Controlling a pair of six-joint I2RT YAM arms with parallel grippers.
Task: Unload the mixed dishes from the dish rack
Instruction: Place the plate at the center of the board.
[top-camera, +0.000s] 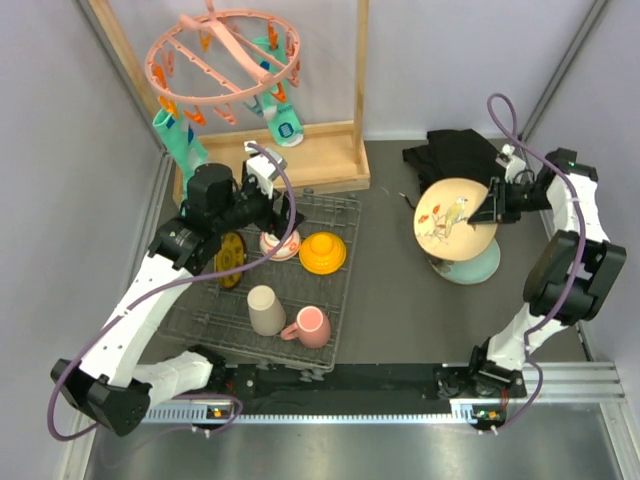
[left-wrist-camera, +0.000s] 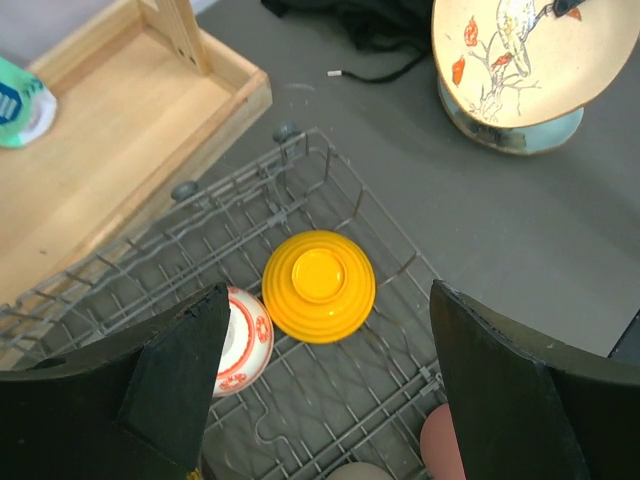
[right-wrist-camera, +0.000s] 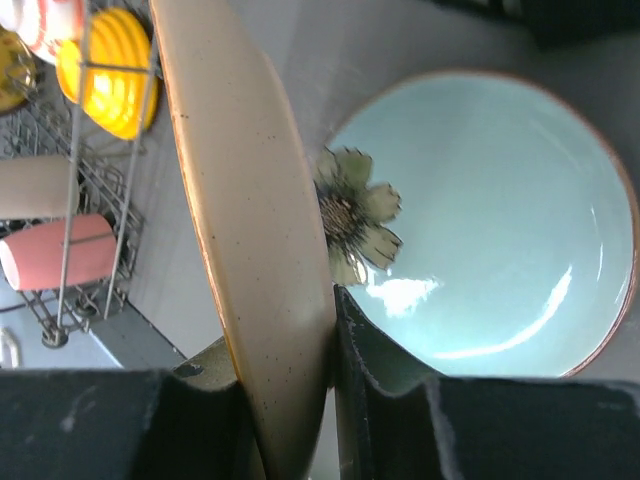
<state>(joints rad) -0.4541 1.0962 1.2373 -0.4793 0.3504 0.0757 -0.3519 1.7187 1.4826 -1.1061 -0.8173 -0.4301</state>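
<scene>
Right gripper (right-wrist-camera: 290, 400) is clamping the bird plate (top-camera: 452, 216) by its rim, face tilting upward; left gripper (left-wrist-camera: 325, 380) is gaping, empty.

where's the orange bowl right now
In the top view, the orange bowl sits upside down in the far right part of the rack, beside the red-white bowl and beyond the pink mug.

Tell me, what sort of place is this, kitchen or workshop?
Most likely a robot test bench staged for housework, not a real kitchen: a left arm and right arm bolted to a grey table between plain panels, a wire dish rack holding an orange bowl, and a pink peg hanger.
</scene>
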